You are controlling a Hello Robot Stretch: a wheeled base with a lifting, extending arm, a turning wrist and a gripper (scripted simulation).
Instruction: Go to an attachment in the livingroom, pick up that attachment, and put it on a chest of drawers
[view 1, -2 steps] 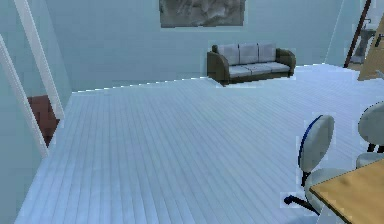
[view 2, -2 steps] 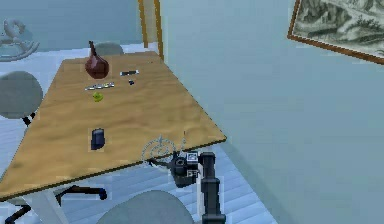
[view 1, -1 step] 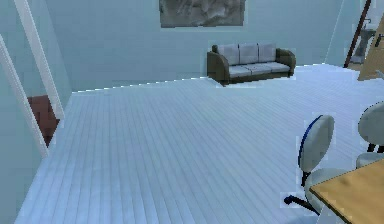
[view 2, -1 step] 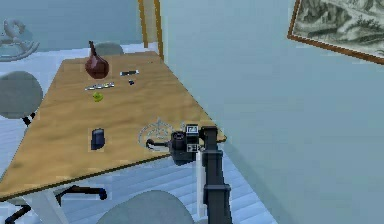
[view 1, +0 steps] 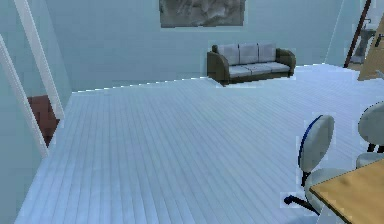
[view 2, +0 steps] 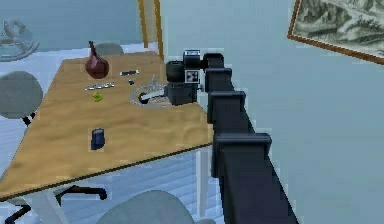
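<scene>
1. Attachment: several small things lie on the wooden table (view 2: 60,150), and I cannot tell which of them (if any) is the one named.
2. My gripper (view 2: 158,92) is above the table's right-hand edge, at the end of my dark arm (view 2: 235,150), which crosses the table's near corner. A small dark-and-pale shape (view 2: 147,97) lies on the tabletop right at my fingers, so I cannot tell whether I hold anything.
3. On the table: a dark red vase-like thing (view 2: 96,63) stands near the far edge. A yellow-green scrap (view 2: 98,95) lies just inward of it, and a thin dark strip (view 2: 128,72) lies between the vase-like thing and my gripper. A small dark block (view 2: 97,138) stands near the table's middle.
4. Beside the table: a grey chair (view 2: 15,95) stands at one end.
5. Forward view: a blue-edged chair (view 1: 315,148) stands just beside the table's corner. A grey sofa (view 1: 250,62) sits well apart from the table, against the far wall.
6. A framed picture (view 2: 340,30) hangs on the wall beyond the table.
</scene>
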